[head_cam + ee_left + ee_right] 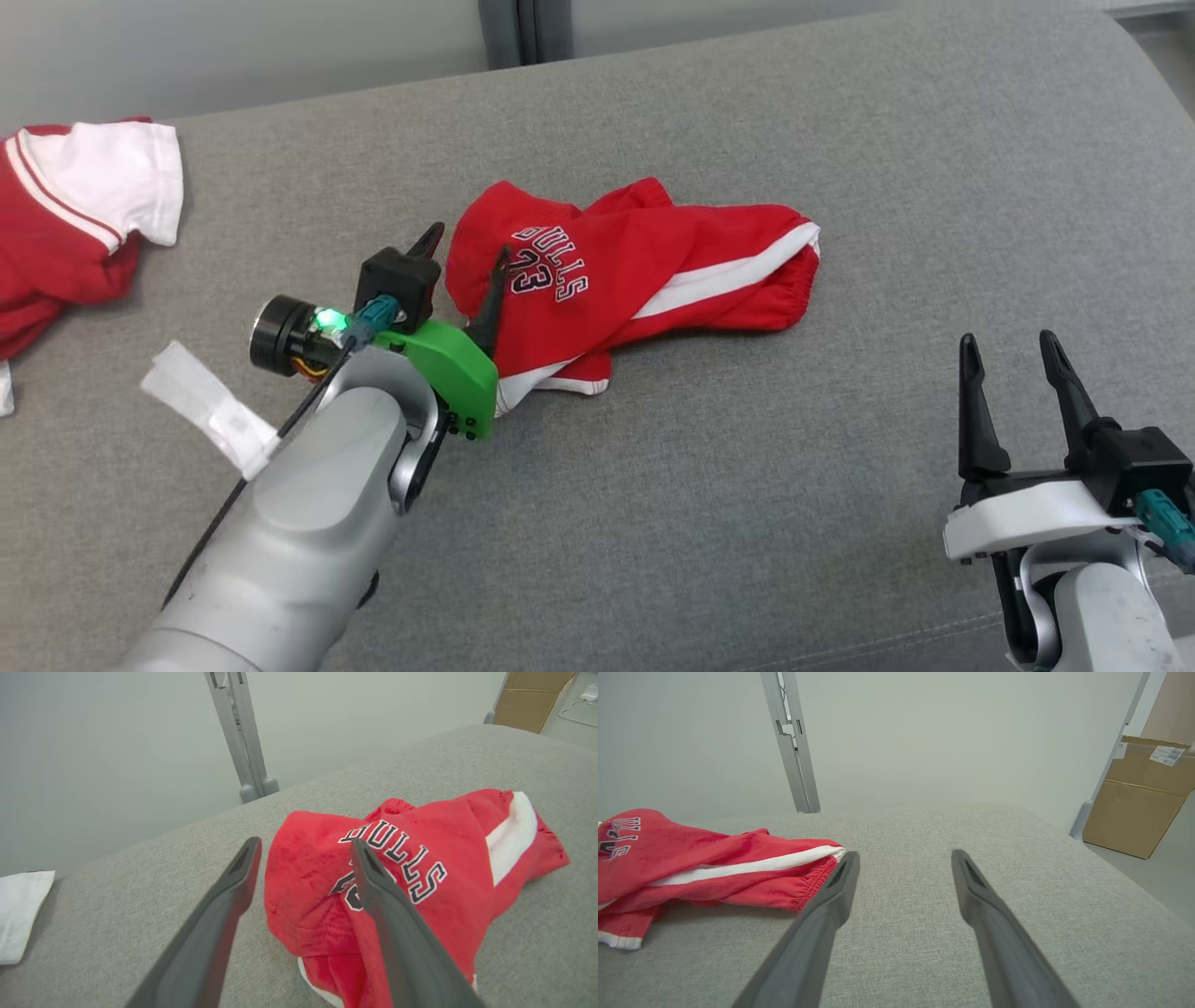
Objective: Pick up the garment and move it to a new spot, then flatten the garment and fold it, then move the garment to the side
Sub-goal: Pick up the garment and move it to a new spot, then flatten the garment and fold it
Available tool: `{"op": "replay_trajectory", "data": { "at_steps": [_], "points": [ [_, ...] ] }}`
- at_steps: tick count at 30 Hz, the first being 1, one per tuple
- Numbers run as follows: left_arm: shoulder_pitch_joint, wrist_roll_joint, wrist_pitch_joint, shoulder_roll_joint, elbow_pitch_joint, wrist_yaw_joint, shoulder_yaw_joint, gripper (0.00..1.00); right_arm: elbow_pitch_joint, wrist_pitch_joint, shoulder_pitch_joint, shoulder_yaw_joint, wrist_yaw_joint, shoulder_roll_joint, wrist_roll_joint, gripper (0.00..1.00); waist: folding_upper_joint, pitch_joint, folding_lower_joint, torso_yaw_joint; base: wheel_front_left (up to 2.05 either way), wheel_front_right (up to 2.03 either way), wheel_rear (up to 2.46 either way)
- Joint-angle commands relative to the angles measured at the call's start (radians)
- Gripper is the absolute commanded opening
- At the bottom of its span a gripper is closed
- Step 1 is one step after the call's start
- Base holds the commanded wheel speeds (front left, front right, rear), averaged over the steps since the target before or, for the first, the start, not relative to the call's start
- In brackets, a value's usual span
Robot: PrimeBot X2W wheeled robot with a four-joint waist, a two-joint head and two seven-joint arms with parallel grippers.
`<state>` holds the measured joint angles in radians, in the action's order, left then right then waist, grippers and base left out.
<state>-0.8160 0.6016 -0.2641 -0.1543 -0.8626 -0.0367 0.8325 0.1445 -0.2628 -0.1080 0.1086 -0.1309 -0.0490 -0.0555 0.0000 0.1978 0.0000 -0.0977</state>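
left gripper (469,241) hanging wide open, empty, at crumpled garment (653,271), middle of surface (747,523); right gripper (1008,339) gaping empty too. imo: be grabbing opposite edges, pulling apart gently.

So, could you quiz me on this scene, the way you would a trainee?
1. True or false: the left gripper is clamped shut on the red garment.
2. Which word is printed on the red garment? A) BULLS B) HEAT C) LAKERS
3. Fill in: the right gripper is apart from the garment, its jaws ____.

Key: 1 false; 2 A; 3 open.
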Motion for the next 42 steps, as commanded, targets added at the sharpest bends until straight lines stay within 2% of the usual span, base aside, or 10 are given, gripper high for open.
{"op": "replay_trajectory", "data": {
  "at_steps": [1,7,13,22,34,42],
  "points": [
    [0.044,-0.01,0.0,-0.008,0.037,-0.013,-0.031,1.0,0.001,-0.003,0.015,0.005,0.0,-0.003,0.01,1.0,0.0,-0.057,0.0,0.042,0.0,0.0,0.0],
    [0.246,-0.057,0.0,-0.021,0.246,-0.055,-0.203,1.0,-0.006,-0.003,0.041,0.017,0.0,-0.003,0.038,1.0,0.0,-0.118,0.0,0.068,0.0,0.0,0.0],
    [0.487,-0.135,0.0,0.006,0.428,-0.073,-0.378,1.0,-0.005,-0.003,0.071,0.002,0.0,-0.003,0.045,1.0,0.0,-0.162,0.0,0.083,0.0,0.0,0.0],
    [0.749,-0.225,0.0,0.072,0.573,-0.034,-0.557,1.0,0.001,-0.003,0.118,-0.01,0.0,-0.003,0.004,1.0,0.0,-0.193,0.0,0.102,0.0,0.0,0.0],
    [0.835,-0.28,0.0,0.103,0.59,0.008,-0.619,1.0,0.014,-0.003,0.14,-0.061,0.0,-0.003,-0.035,1.0,0.0,-0.212,0.0,0.111,0.0,0.0,0.0],
    [0.82,-0.265,0.0,0.104,0.585,0.004,-0.603,1.0,0.026,-0.003,0.131,-0.083,0.0,-0.003,-0.045,1.0,0.0,-0.214,0.0,0.118,0.0,0.0,0.0]
  ]
}}
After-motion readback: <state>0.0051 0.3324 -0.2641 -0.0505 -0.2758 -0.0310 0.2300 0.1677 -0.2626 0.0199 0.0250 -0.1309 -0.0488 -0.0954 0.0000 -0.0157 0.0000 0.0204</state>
